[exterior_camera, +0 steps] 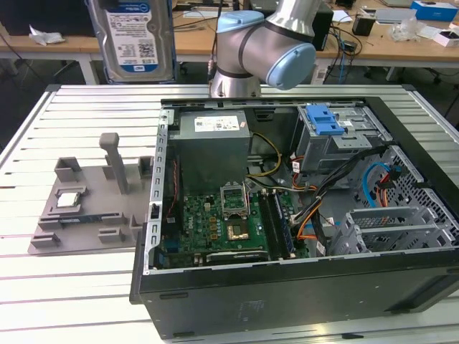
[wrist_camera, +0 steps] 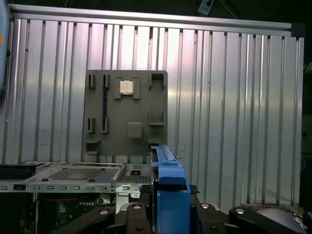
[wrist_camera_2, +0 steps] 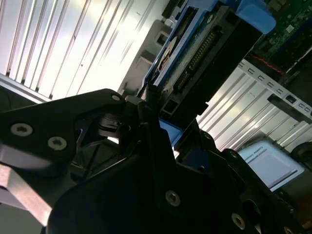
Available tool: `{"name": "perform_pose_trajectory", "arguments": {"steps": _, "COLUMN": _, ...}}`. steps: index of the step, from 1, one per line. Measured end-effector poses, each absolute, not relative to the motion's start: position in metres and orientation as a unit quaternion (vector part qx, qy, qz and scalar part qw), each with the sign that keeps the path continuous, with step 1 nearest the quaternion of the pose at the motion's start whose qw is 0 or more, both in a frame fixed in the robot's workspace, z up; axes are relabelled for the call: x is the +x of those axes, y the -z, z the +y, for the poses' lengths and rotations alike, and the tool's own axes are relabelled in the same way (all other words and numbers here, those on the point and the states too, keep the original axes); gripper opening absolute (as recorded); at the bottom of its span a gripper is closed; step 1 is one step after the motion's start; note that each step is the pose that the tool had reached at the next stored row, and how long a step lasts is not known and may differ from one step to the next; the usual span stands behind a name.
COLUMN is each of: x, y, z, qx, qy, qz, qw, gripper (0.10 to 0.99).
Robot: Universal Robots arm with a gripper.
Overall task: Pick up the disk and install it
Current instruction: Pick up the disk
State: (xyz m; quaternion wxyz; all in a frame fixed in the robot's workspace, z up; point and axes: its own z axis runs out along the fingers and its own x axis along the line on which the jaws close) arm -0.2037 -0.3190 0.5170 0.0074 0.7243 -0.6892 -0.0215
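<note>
My gripper (wrist_camera_2: 151, 105) is matt black, with small bright screws (wrist_camera_2: 57, 143). The disk (exterior_camera: 136, 43) is dull silver metal under a glossy paper label (exterior_camera: 125, 18), its rails (wrist_camera: 171, 192) smooth blue plastic. The table (exterior_camera: 79, 107) is ribbed, shiny bare metal; the tray (exterior_camera: 93, 204) matt grey plastic.

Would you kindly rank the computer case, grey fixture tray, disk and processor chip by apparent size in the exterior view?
Computer case
grey fixture tray
disk
processor chip
The disk looks nearer the camera, so its place is unsure.
</note>
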Motion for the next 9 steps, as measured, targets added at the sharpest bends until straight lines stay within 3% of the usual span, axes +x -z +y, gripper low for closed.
{"name": "perform_pose_trajectory", "arguments": {"steps": 9, "x": -0.156, "y": -0.517, "z": -0.319, "qx": 0.724, "qy": 0.022, "qz": -0.689, "qw": 0.008, "gripper": 0.369}}
